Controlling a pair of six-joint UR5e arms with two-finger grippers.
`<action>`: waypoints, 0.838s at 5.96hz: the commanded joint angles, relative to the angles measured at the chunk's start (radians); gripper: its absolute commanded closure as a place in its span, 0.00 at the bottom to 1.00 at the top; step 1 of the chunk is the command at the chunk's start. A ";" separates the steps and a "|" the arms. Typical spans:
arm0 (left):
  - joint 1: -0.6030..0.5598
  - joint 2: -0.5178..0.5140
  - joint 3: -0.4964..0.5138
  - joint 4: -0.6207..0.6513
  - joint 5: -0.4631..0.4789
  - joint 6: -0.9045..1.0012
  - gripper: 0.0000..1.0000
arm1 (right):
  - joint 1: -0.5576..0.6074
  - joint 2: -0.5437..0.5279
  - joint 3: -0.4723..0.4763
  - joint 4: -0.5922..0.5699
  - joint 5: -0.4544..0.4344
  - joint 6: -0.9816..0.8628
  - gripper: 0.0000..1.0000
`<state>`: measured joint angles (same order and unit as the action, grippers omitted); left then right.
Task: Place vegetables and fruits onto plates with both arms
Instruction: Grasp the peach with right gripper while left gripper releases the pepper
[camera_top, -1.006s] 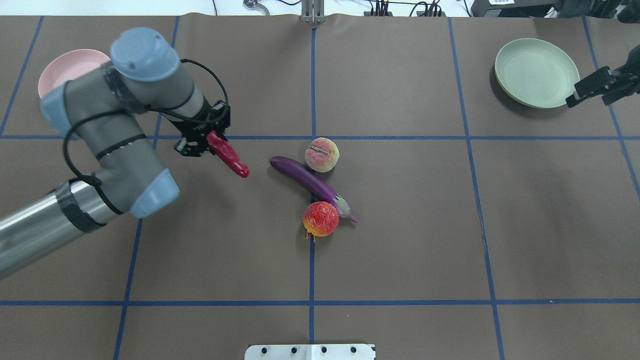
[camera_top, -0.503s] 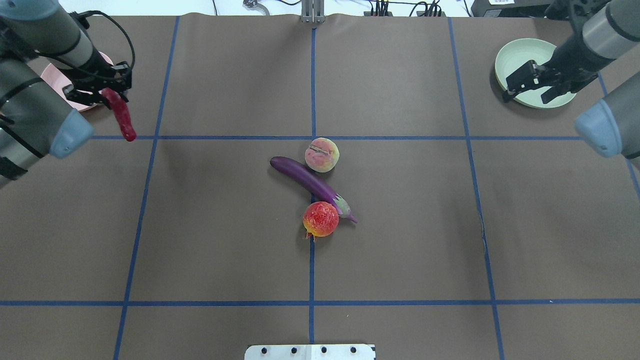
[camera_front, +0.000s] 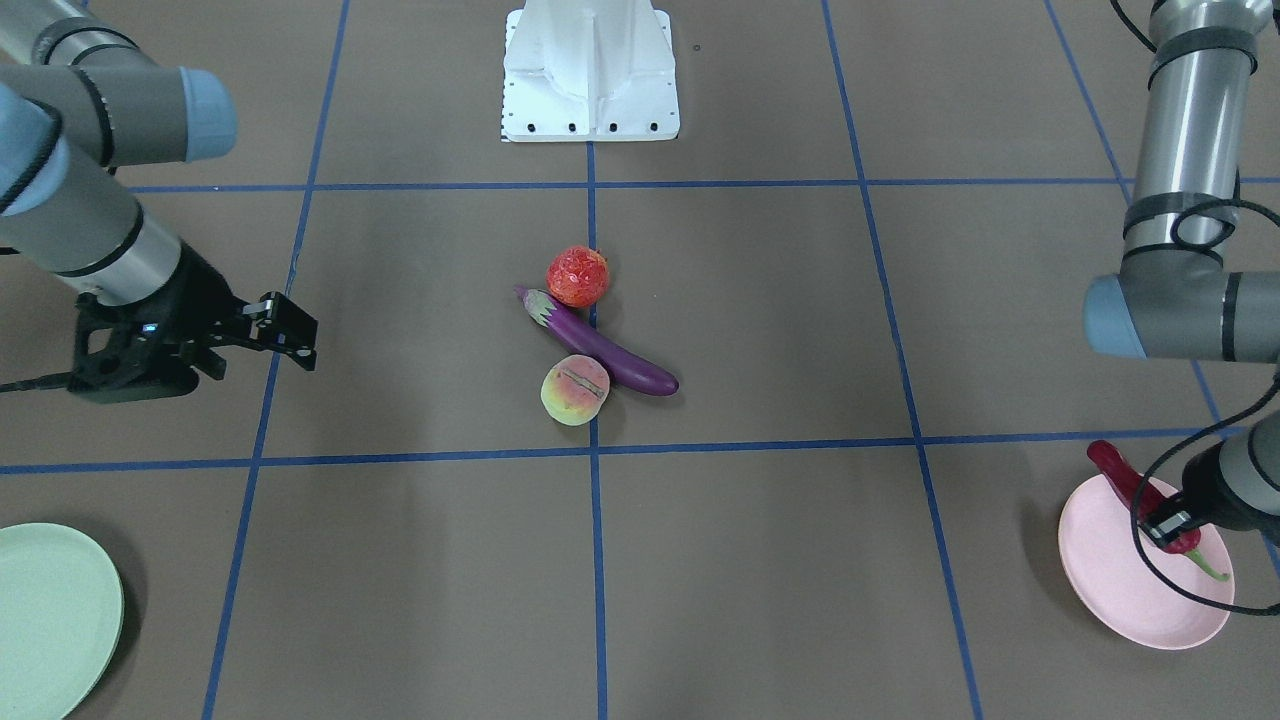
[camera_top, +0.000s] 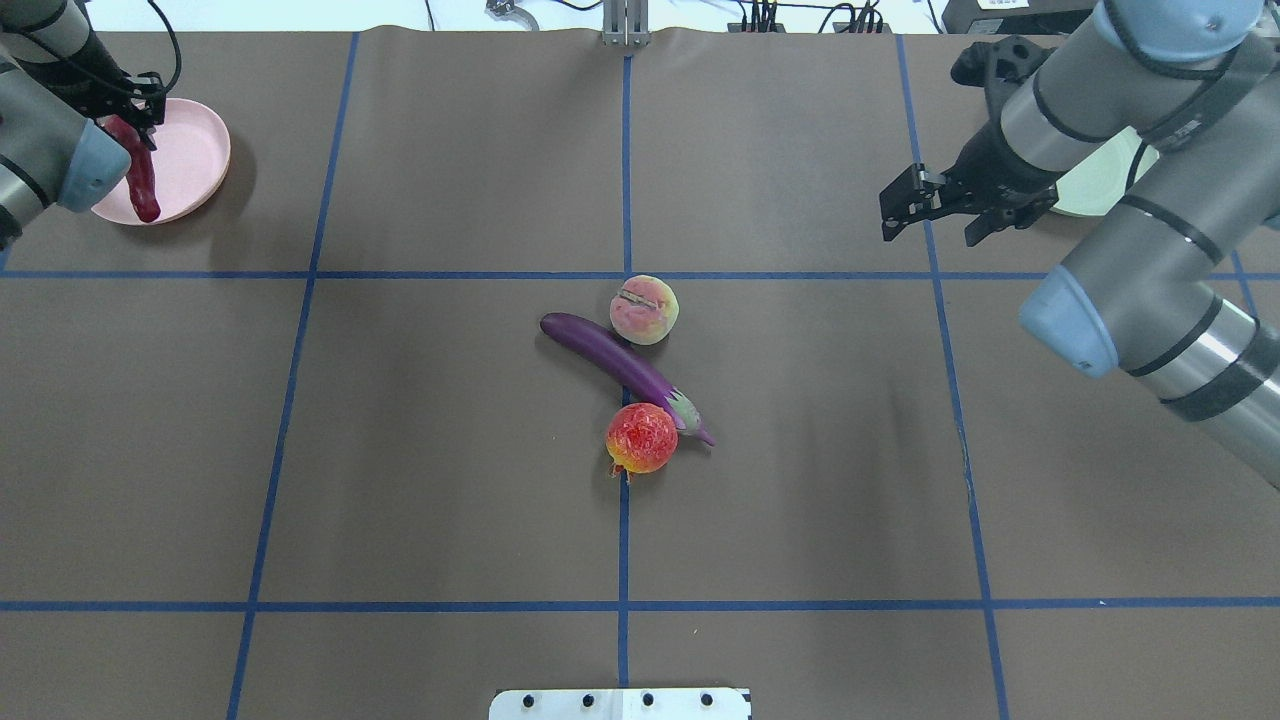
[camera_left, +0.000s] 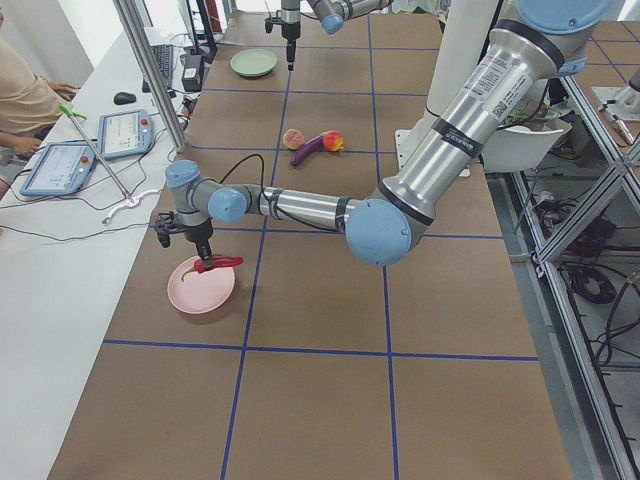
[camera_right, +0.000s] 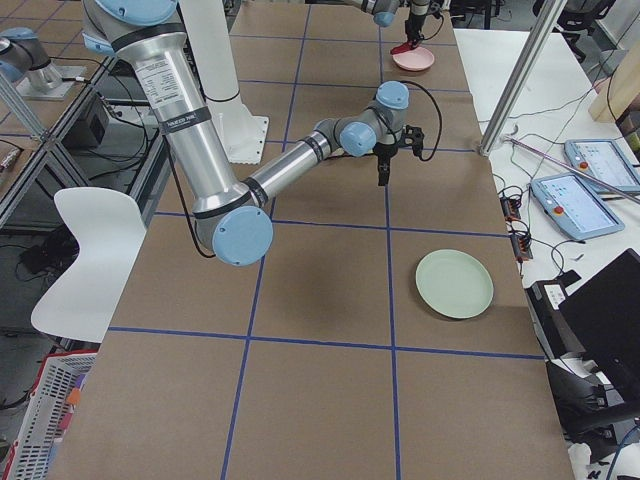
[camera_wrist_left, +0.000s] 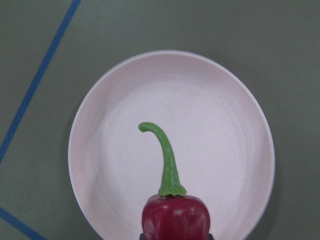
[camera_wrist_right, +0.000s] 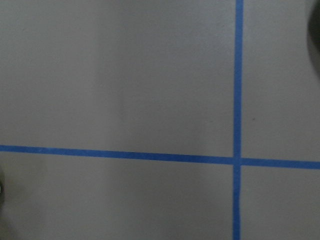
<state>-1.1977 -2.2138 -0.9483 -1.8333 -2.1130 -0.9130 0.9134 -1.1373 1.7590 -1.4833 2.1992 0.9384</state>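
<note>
My left gripper (camera_front: 1168, 528) is shut on the red chili pepper (camera_top: 140, 185) near its green stem and holds it just above the pale pink plate (camera_top: 190, 160) at the far left. The left wrist view shows the chili (camera_wrist_left: 175, 217) over the pink plate (camera_wrist_left: 225, 150). My right gripper (camera_top: 935, 222) is open and empty, left of the mint green plate (camera_front: 50, 615), which my arm partly hides from overhead. The peach (camera_top: 644, 310), the purple eggplant (camera_top: 620, 365) and the bumpy red-orange fruit (camera_top: 641, 438) lie together at the table's centre.
The white pedestal base (camera_front: 590, 70) stands at the robot's edge of the table. Blue tape lines (camera_wrist_right: 237, 100) cross the brown mat. Operators' tablets (camera_left: 60, 165) lie on a side desk past the far edge.
My left arm has swung left and away with the chili, from the middle-left to over the pink plate. My right arm has come from the right edge, past the mint plate, toward the centre.
</note>
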 joint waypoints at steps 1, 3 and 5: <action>-0.008 -0.055 0.161 -0.086 0.004 0.019 1.00 | -0.092 0.051 0.011 0.000 -0.073 0.130 0.00; -0.014 -0.087 0.278 -0.162 0.007 0.017 0.77 | -0.137 0.082 0.004 0.000 -0.110 0.163 0.01; -0.020 -0.098 0.283 -0.172 0.007 0.017 0.00 | -0.245 0.108 -0.036 0.088 -0.243 0.285 0.01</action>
<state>-1.2143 -2.3039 -0.6702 -1.9993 -2.1063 -0.8951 0.7253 -1.0440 1.7474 -1.4486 2.0291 1.1546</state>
